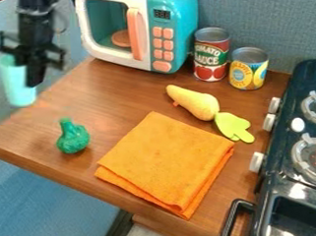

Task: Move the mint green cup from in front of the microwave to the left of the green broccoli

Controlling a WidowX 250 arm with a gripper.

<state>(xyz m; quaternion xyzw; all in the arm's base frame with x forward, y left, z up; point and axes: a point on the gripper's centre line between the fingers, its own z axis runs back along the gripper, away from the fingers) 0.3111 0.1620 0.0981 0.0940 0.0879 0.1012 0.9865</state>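
Nr microwave [181, 21], claw [29, 80] — w/ teal cup [15, 86]

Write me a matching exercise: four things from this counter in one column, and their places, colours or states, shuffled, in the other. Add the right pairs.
Things
1. Toy broccoli
2. Cup
3. Cloth
4. Toy microwave

Places, colours, states
A. Orange, folded, flat on the wooden counter
B. Teal and white, next to the red-labelled can
C. Green, with its stem pointing up
D. Held by the gripper

Right pairs: 1-C, 2-D, 3-A, 4-B
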